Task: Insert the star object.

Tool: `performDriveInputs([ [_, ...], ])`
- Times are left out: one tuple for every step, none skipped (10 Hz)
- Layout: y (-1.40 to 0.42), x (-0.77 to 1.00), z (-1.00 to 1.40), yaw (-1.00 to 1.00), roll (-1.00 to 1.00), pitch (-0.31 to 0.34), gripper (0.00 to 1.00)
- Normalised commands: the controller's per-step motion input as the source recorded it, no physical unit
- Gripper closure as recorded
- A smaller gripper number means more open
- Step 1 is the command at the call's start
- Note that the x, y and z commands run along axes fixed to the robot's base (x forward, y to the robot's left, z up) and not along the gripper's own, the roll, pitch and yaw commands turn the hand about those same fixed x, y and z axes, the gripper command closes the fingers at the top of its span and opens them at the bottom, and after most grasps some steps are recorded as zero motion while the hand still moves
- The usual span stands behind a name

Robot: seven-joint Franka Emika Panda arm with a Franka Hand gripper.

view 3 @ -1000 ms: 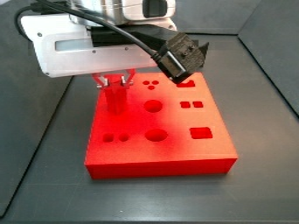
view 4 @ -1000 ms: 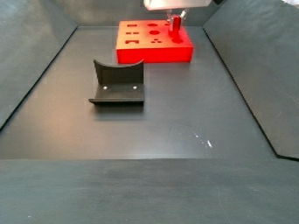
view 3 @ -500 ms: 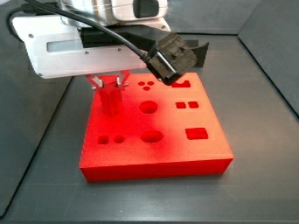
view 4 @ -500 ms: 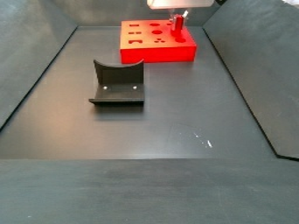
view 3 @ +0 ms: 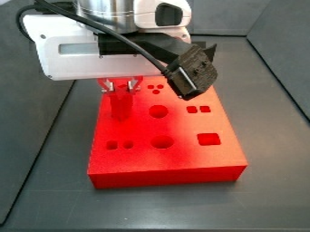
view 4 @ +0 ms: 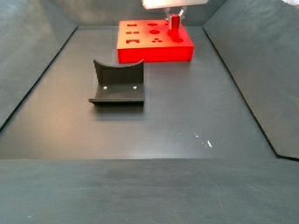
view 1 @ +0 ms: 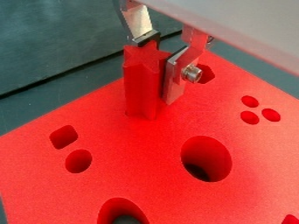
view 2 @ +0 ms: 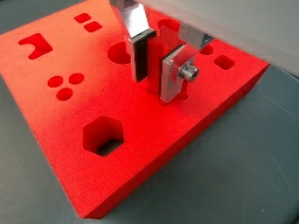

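silver finger plates of the end effector (view 1: 162,54) are clamped on the star object (view 1: 142,80), a slim bright red peg standing upright, one plate on each side of its upper part. in a wrist view the same grip shows from another angle, with the end effector (view 2: 158,54) pinching the peg (view 2: 146,59) above the red block (view 2: 140,131). the peg's lower end meets the top face of the block (view 1: 152,166); whether it sits down in a hole or only rests on the surface, i cannot tell from here.

around it the block carries cut-outs of several shapes: round holes, small paired dots, a square-ish slot, and a hexagonal opening (view 2: 103,137). those that show look unfilled.

in a side view the end effector (view 3: 116,88) hangs over the block's back left part, peg (view 3: 119,102) below it, and the block (view 3: 169,154) lies flat on the dark counter (view 3: 278,195).

farther out, the dark grey curved holder (view 4: 117,84) sits well apart from the block (view 4: 149,44), nearer the middle of the counter (view 4: 176,140), with the end effector (view 4: 176,18) at the far end.
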Motion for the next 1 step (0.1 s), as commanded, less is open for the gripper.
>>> performDriveInputs([
  [0.0,0.0,0.0,0.0,0.0,0.0,1.0],
])
